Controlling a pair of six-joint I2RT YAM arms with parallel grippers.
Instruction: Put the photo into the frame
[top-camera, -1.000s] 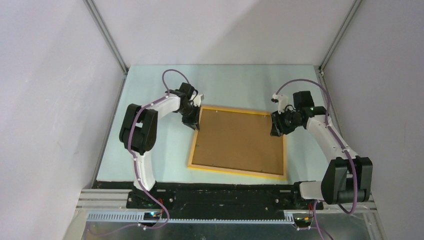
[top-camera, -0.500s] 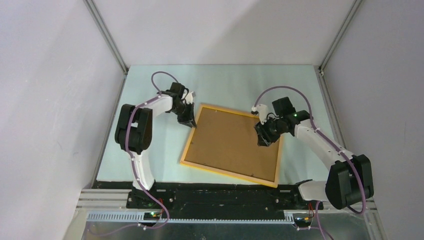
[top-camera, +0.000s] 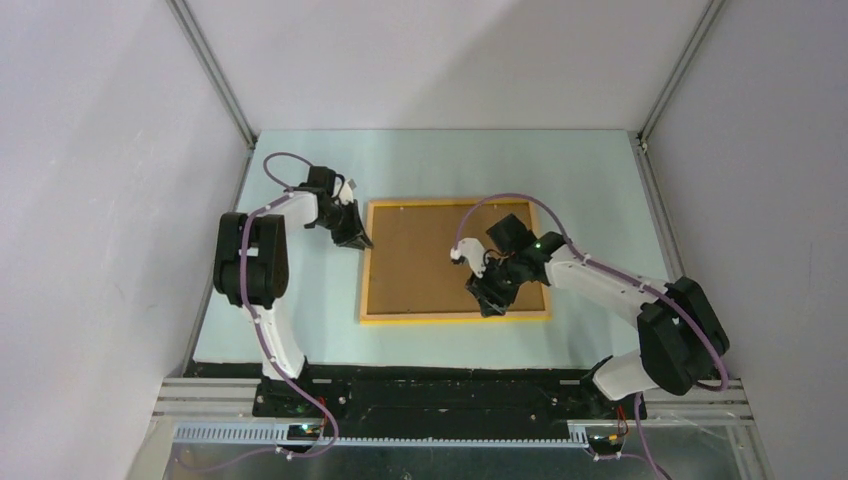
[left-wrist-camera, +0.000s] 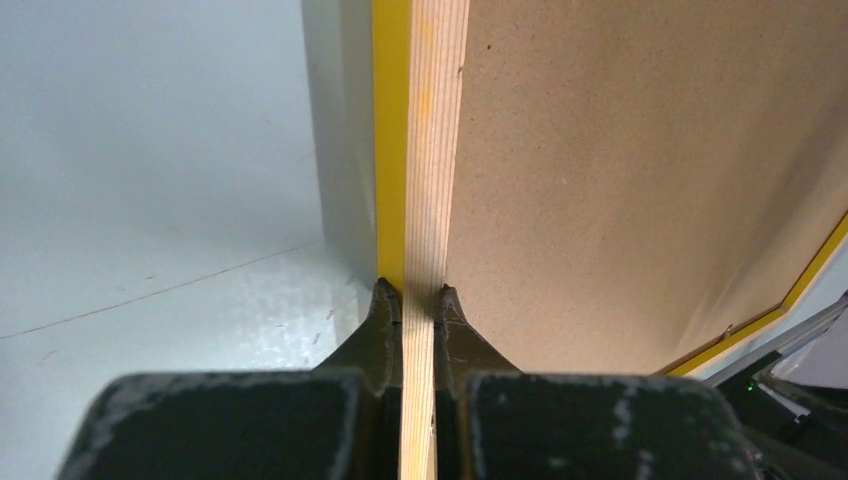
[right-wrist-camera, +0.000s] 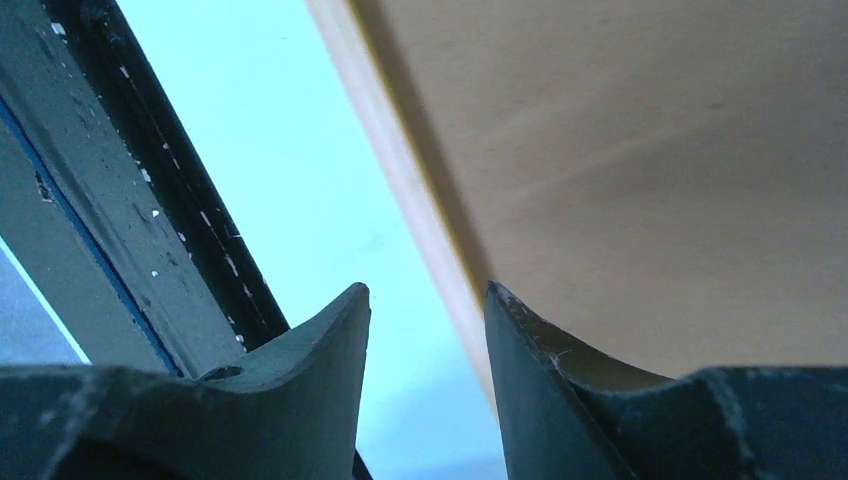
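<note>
While both arms reach inward, we count one thin yellow-orange rectangular wooden frame (top-camera: 420, 317), lying back-up on the pale green surface (top-camera: 450, 165) and filled by one matte brown backing board (top-camera: 420, 250). Of two black pincers, the left pincer (left-wrist-camera: 412, 300) clamps the frame's straight-grained left rail, and the right pincer (right-wrist-camera: 428, 305) stands half-wide over the near rail.

- The frame (left-wrist-camera: 428, 150) is showing pale bare wood with fine straight grain along its edge, beside a smooth yellow painted side.
- The backing board (left-wrist-camera: 620, 170) is looking like matt brown fibreboard, finely speckled.
- The table (left-wrist-camera: 150, 150) is appearing as a smooth, pale sheet with a slight sheen, lightly scratched.
- The left gripper (left-wrist-camera: 412, 292) is showing matt black fingers (left-wrist-camera: 380, 330), scuffed and flecked pale.
</note>
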